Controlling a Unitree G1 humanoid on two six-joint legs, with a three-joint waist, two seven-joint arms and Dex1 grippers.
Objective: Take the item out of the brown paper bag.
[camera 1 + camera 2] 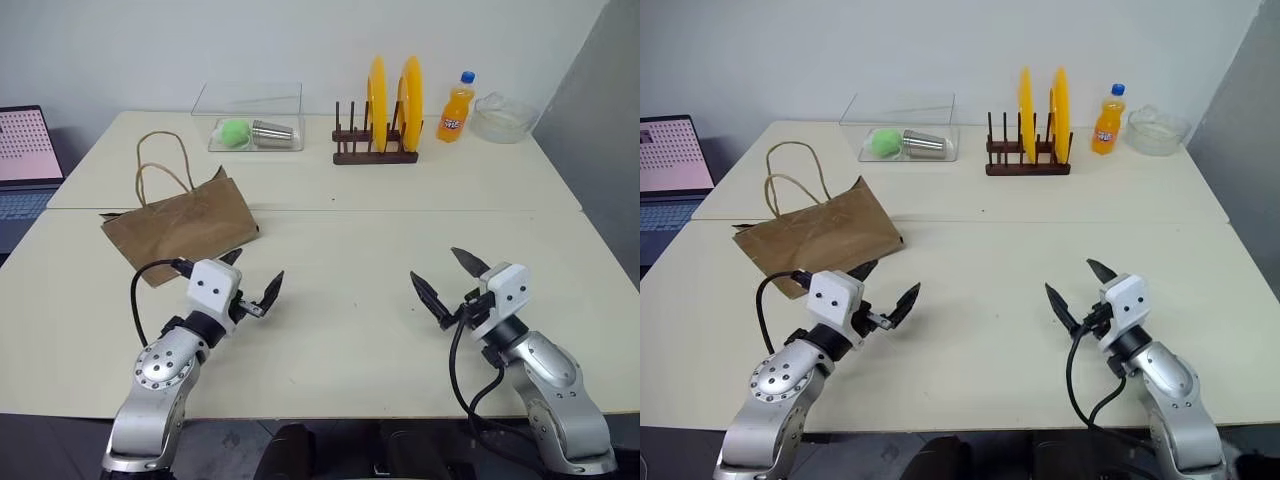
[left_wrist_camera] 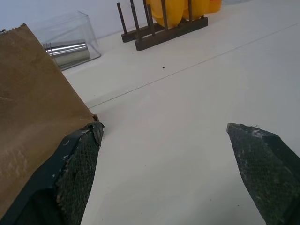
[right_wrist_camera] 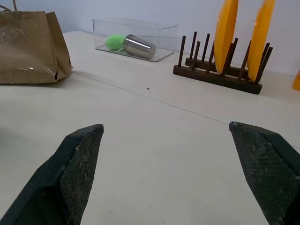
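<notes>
Lying flat on the pale tabletop (image 1: 400, 230), the brown paper bag (image 1: 185, 226) has its two cord handles (image 1: 160, 165) looped out toward the far edge, and it serves as the landmark for everything else. Nothing red and black can be made out on or around it, so where the item is cannot be told from these pictures. Just in front of the bag's near edge hovers the left gripper (image 1: 250, 285), its fingers released and spread wide with nothing between them; the left wrist view brings one finger (image 2: 77, 168) right up against the bag's creased corner, though whether it actually touches cannot be told. Well to the right of the bag, the right gripper (image 1: 452, 278) also stands with fingers spread apart and empty above bare tabletop. Beyond the bag, toward the far edge, sits a clear plastic box (image 1: 252, 118) holding a green ball (image 1: 235, 132) and a steel cup (image 1: 274, 133); the right wrist view shows the cup lying on its side. Further right of the bag stand a dark wooden rack (image 1: 375, 150) with two yellow plates (image 1: 393, 100) upright, an orange soda bottle (image 1: 457, 108) and a glass bowl (image 1: 503, 118). Left of the bag, the head views catch a laptop (image 1: 25, 160).
</notes>
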